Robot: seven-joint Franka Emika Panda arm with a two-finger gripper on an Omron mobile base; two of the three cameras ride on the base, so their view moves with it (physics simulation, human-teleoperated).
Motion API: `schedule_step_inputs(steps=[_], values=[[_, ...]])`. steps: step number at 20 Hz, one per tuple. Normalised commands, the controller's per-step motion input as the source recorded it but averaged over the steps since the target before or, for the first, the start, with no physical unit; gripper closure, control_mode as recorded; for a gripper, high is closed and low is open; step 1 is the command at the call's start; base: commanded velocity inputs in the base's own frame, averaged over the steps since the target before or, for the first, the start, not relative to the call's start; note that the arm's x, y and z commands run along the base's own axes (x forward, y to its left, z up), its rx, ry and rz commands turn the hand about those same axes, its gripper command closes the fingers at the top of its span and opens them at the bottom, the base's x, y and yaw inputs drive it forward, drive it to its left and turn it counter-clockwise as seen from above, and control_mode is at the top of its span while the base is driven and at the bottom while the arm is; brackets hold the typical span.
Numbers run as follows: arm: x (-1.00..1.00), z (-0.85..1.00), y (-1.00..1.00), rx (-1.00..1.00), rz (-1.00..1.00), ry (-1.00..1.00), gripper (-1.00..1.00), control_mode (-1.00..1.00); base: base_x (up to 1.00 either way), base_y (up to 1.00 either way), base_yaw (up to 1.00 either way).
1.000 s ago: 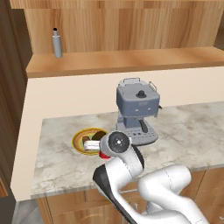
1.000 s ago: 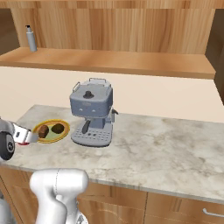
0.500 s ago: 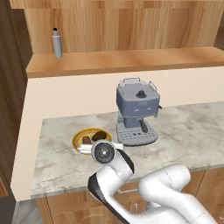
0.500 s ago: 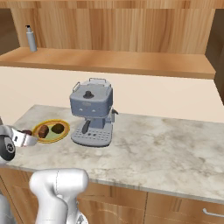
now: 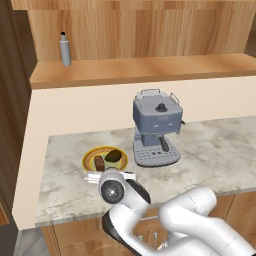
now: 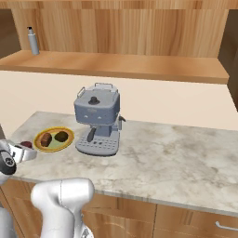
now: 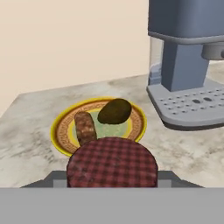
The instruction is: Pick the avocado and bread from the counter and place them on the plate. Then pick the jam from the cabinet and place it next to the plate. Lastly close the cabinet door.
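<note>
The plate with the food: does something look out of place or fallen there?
Nothing stands out. The bread and the avocado lie side by side on the plate, and nothing is spilled on the counter around it.

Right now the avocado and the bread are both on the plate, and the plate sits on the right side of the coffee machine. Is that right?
Not quite. The avocado and the bread are both on the plate, but the plate sits on the left side of the coffee machine, not the right. The left base view shows this.
</note>
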Motion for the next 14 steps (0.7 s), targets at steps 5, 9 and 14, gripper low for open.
schedule_step_inputs(steps=[5,9,14], values=[[0.00,-0.31,0.00,0.00,0.01,-0.04,1.00,-1.00,0.00,0.00,0.00],[0.06,-0.11,0.00,0.00,0.02,-0.02,1.00,-1.00,0.00,0.00,0.00],[0.14,-0.11,0.02,0.00,0.00,0.00,1.00,-1.00,0.00,0.00,0.00]])
